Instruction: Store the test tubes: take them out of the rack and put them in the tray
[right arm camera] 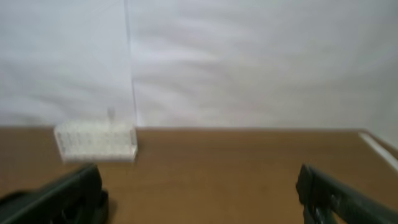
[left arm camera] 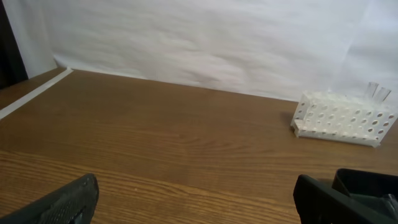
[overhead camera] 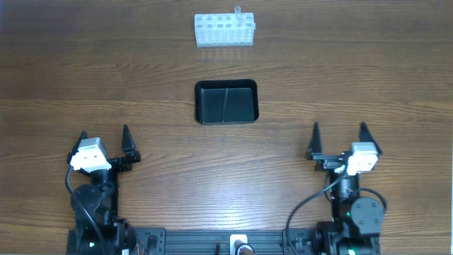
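Observation:
A white test tube rack [overhead camera: 224, 30] stands at the far middle of the table, with one clear test tube [overhead camera: 238, 10] upright near its right end. The black tray [overhead camera: 226, 102] lies in front of it, towards me. My left gripper [overhead camera: 105, 133] is open near the front left, well away from both. My right gripper [overhead camera: 340, 129] is open near the front right. In the left wrist view the rack [left arm camera: 342, 118] and tube [left arm camera: 377, 92] are far off, with the tray's corner [left arm camera: 367, 182] closer. In the right wrist view the rack [right arm camera: 96, 140] is distant.
The wooden table [overhead camera: 354, 71] has free room on both sides of the rack and tray. A white backdrop [left arm camera: 205, 43] rises behind the table's far edge. Pale tape [left arm camera: 31, 96] runs along the left edge.

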{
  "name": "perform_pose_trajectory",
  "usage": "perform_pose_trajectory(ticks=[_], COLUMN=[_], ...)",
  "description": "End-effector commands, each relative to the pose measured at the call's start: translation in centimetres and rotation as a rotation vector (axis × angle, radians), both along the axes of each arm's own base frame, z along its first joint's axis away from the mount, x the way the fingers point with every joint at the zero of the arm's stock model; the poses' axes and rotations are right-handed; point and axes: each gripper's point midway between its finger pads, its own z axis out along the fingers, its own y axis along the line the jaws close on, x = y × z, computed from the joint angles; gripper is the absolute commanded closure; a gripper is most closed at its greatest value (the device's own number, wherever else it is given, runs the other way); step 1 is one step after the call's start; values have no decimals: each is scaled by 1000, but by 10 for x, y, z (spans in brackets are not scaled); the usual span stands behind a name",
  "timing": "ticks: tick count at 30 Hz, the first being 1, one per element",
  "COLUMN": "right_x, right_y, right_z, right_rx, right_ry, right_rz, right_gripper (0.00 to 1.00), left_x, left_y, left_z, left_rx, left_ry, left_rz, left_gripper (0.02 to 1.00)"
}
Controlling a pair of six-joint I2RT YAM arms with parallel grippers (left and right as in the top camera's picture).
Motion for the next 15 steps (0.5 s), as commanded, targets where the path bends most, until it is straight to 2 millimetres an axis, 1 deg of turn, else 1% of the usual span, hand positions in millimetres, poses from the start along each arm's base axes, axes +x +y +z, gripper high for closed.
perform_pose_trajectory(ticks=[1, 2, 4, 8, 10, 11, 15], right_x=[-36, -40, -44, -36, -24, -15, 23], right_y=[-40, -45, -47, -51, -49, -41, -10], right_z=[71, 80, 98, 132, 149, 156, 171], right_rx=[13, -2, -85, -193, -205, -206, -196], right_ry=[58, 98, 202, 353, 395, 418, 495], right_rz=[-225, -255, -268, -287, -270, -224, -41], right_gripper=[9, 9, 9, 9, 9, 9, 7], left_x=[0, 0, 0, 0, 0, 0, 0], left_y=[1, 1, 1, 1, 1, 1, 1], left_z=[0, 0, 0, 0, 0, 0, 0], left_rx=[18, 18, 18, 18, 18, 18, 18], left_ry=[-2, -2, -2, -2, -2, -2, -2], left_rz=[0, 0, 0, 0, 0, 0, 0], left_gripper=[20, 20, 20, 20, 20, 23, 20])
